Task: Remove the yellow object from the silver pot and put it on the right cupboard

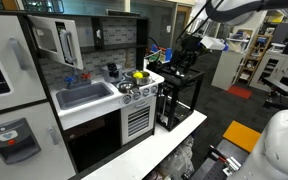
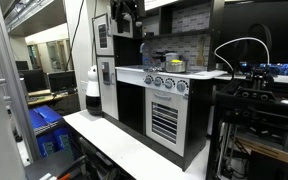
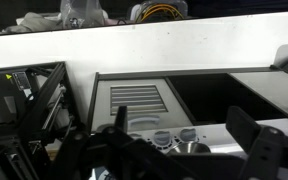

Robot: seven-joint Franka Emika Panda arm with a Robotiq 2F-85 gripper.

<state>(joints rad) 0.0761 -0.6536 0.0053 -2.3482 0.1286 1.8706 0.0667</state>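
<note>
Small bright yellow rounded toy (image 1: 139, 73) sits inside the low shiny silver metal pot (image 1: 140, 80) on the white toy kitchen's stove top (image 1: 150, 84). My gripper (image 1: 188, 50) hangs by the front of the toy kitchen, above rim height and well apart from the pot, so the toy lies sideways and downward from me. Toy is round, no axis to match. Wrist view: fingers (image 3: 252, 140) spread wide, nothing between them, camera pitched at the oven front (image 3: 134, 97), pot out of view. Dark upper cupboard (image 1: 119, 28) lies above and behind the pot.
</note>
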